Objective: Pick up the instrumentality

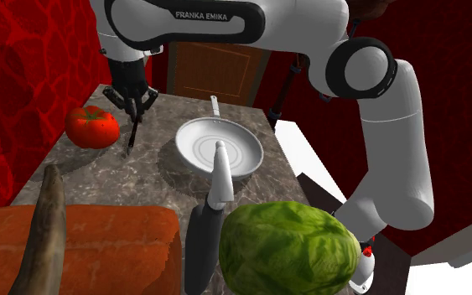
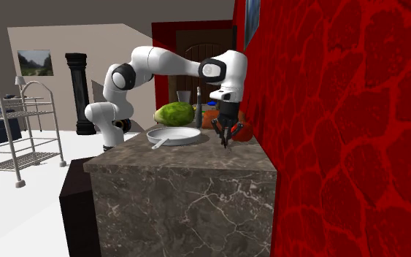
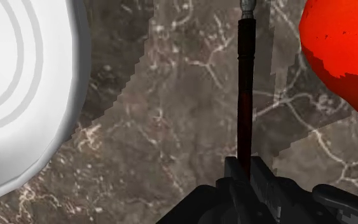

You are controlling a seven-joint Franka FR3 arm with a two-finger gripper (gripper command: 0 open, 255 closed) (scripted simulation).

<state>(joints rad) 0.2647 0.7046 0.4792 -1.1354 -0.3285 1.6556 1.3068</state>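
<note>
Gripper: we see the gripper pinching a thin dark tool, with 1 finger pressed to each side of it in the wrist view.
Tool: a slim dark rod with a small grey tip at its far end. It hangs point-down from the gripper over the marble bench, and we cannot tell whether the tip touches the stone.
Pan: a white pan sits on the bench at 3 o'clock from the tool in the shoulder view, its handle pointing to 12 o'clock. We see a bare white bottom with 2 grey rings.
Tomato: a red tomato lies at 9 o'clock from the tool, near it but apart.
Knife: a knife with a pale blade and dark handle stands at 6 o'clock from the pan.
Cabbage: a green cabbage is at 5 o'clock from the pan.
</note>
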